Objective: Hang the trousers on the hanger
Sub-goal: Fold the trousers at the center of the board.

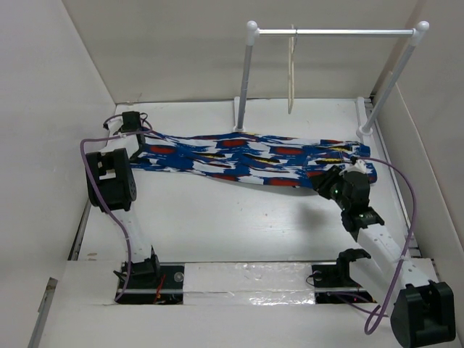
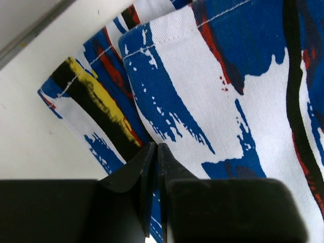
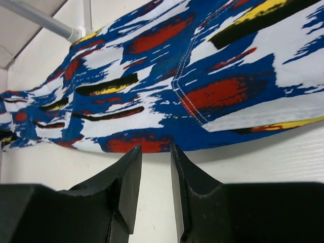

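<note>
Top external view: the trousers (image 1: 254,156) lie flat and stretched across the worktop (image 1: 239,225) from 9 o'clock to 3 o'clock. They are well apart from the hanger (image 1: 291,72), which hangs edge-on from the rack crossbar (image 1: 341,32) at 12 o'clock. The left gripper (image 1: 139,136) sits at the 9 o'clock end of the garment, the right gripper (image 1: 328,181) at the 3 o'clock end. Left wrist view: the jaws are drawn almost together with blue cloth showing in the slit, so they appear clamped on a thin edge by the leg cuffs. Two cuff layers fan out toward 11 o'clock, and it is unclear whether both are caught. Right wrist view: the jaws stand apart with nothing between them. The pocketed waist end has its lower edge just beyond the tips at 12 o'clock. Assessment: the step in hand is securing the second hold. The right jaws should advance over that edge far enough to take the full fold rather than the stitched rim alone, then close. Any lift should be level on both sides, as a shallow bite on soft fabric is likely to slip.
</note>
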